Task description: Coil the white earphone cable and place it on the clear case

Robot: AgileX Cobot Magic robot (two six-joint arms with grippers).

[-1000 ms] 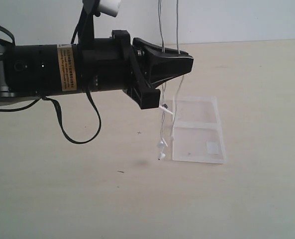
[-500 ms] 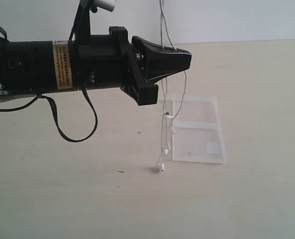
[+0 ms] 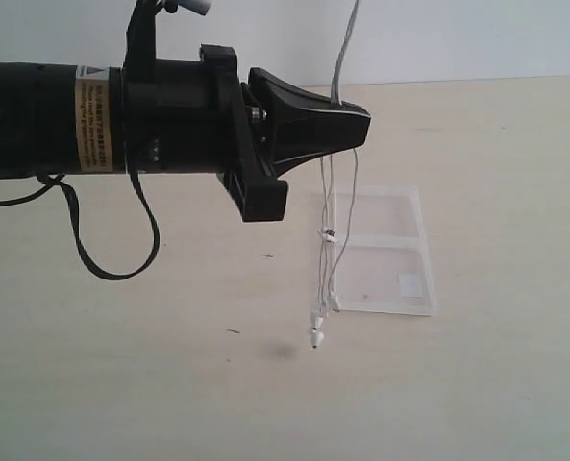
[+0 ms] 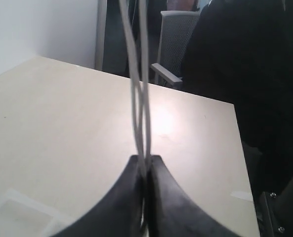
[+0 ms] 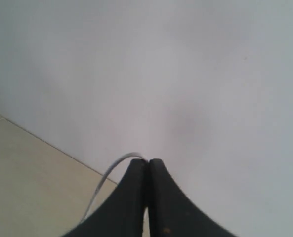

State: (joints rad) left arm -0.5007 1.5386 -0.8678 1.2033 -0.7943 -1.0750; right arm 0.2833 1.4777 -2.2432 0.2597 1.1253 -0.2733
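Cable (image 3: 341, 53) is held up in the air, uncoiled, not yet on the case (image 3: 381, 211). Two strands are pinched side by side at the tip of the left jaws. Those jaws are closed tight on them, with no gap seen in the left wrist view. Above the jaws the strands are run straight up and out of the top of the exterior view. Below, they are hung down in front of the case's left edge. An inline piece (image 3: 328, 233) is seen partway down. The earbuds (image 3: 315, 325) are hung at the bottom, just beside the case's near-left corner. A faint shadow (image 3: 285, 352) is cast on the surface (image 3: 496, 384), apart from the earbuds.

Case is laid flat and open on the surface, one panel behind the other. A sticker (image 3: 410, 284) is seen on the nearer panel.

Right jaws are not seen in the exterior view. In the right wrist view they are closed, with a thin white wire curved out of the seam at the tip, so the cable is gripped there too.

Left arm (image 3: 121, 115) is stretched level from the left, well above the surface. A black loop (image 3: 116, 279) is hung under it.
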